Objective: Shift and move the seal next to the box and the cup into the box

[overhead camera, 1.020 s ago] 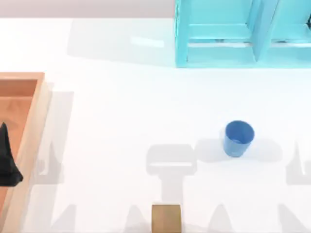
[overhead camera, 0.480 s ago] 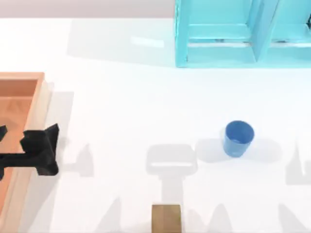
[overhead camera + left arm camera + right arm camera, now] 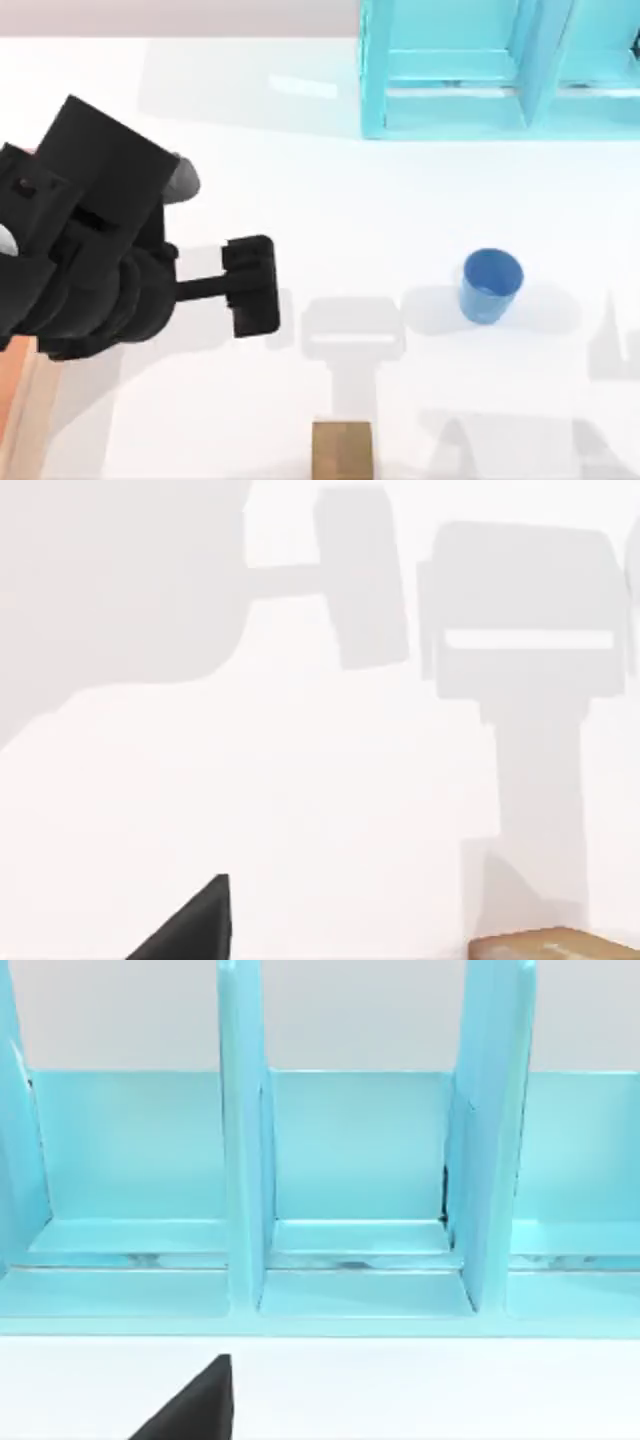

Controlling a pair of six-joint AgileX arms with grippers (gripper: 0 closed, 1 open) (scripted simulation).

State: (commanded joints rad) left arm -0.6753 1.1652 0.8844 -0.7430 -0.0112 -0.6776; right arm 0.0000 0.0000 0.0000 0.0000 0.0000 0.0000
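Observation:
The golden-tan seal (image 3: 342,450) sits at the table's front edge, in the middle; its top edge also shows in the left wrist view (image 3: 552,946). To its right and farther back stands the blue cup (image 3: 491,285), upright. Of the wooden box (image 3: 20,420) at the far left, a strip shows under my left arm. My left gripper (image 3: 251,286) hangs over bare table, left of and behind the seal, well left of the cup, holding nothing that I can see. A black part of my right gripper (image 3: 190,1410) faces the cyan shelf.
A cyan shelf unit (image 3: 500,70) with open compartments (image 3: 360,1170) stands at the back right. My bulky left arm (image 3: 90,250) stretches over the table's left side. White table lies between the seal, the cup and the box.
My left arm has swung up from over the box and out to the right, toward the table's middle, and now covers most of the box. The seal and the cup have not moved.

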